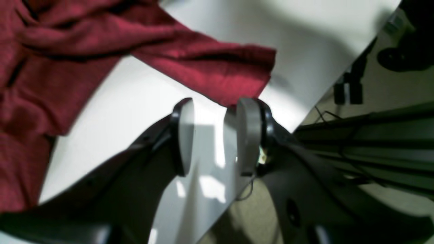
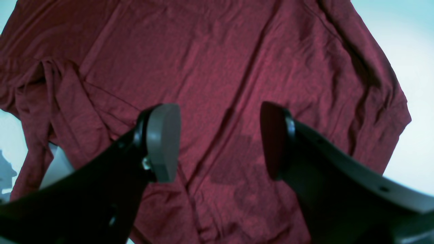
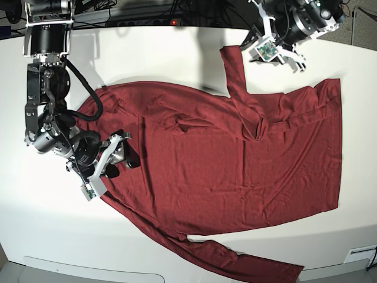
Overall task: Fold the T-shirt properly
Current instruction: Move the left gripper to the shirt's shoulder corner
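Note:
The maroon T-shirt (image 3: 224, 153) lies spread and wrinkled on the white table (image 3: 165, 53). One long sleeve (image 3: 234, 73) points toward the far edge. The other sleeve (image 3: 235, 259) trails along the near edge. My left gripper (image 1: 217, 101) hovers open just short of the far sleeve's cuff (image 1: 237, 74), and nothing sits between its grey pads (image 1: 249, 135). In the base view it is at the top right (image 3: 246, 42). My right gripper (image 2: 218, 108) is open wide above the shirt's body (image 2: 217, 61), holding nothing. The base view shows it over the shirt's left edge (image 3: 123, 150).
The table's edge (image 1: 305, 115) runs close beside the left gripper, with floor and black frame rails (image 1: 373, 142) beyond it. Cables and a power strip (image 3: 147, 20) lie along the table's far side. Bare white tabletop surrounds the shirt.

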You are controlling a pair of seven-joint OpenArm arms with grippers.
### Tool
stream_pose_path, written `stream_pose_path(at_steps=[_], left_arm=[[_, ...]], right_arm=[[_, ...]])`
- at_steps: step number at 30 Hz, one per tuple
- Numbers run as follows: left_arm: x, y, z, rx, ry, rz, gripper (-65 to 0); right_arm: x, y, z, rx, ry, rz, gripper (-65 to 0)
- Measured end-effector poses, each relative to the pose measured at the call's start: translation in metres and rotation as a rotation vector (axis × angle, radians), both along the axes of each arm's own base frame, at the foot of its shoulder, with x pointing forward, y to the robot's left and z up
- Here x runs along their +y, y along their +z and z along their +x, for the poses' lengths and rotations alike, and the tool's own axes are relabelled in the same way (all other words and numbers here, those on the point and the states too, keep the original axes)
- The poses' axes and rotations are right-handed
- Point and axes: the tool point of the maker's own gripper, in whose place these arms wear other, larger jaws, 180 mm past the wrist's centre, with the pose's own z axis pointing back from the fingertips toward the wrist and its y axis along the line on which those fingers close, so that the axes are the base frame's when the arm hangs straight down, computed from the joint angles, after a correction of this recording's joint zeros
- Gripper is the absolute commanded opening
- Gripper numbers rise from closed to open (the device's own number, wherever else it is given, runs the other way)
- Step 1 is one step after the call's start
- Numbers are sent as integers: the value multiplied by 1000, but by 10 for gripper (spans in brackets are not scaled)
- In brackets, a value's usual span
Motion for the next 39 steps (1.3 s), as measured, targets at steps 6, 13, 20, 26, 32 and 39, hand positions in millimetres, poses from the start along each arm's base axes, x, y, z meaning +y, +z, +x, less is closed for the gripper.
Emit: stream_pose_path(at_steps=[6, 13, 20, 26, 32, 39], left_arm=[[-28, 1, -15, 20, -72, -44, -444], [-47, -3, -15, -128, -122, 82, -443], [-34, -4, 0, -177, -40, 137, -443], [-33, -30, -15, -125, -51, 103, -443], [-30, -40, -12, -125, 2, 78, -499], [-26, -41, -8, -126, 43, 80, -650]], right_arm=[[0, 0, 0, 0, 0, 0, -284], [0, 0, 0, 0, 0, 1, -284], [0, -1, -1, 4, 1, -2, -284], [0, -1, -1, 6, 1, -3, -284], [0, -1, -1, 5, 2, -2, -284], [12, 1, -22, 65, 111, 3, -284]])
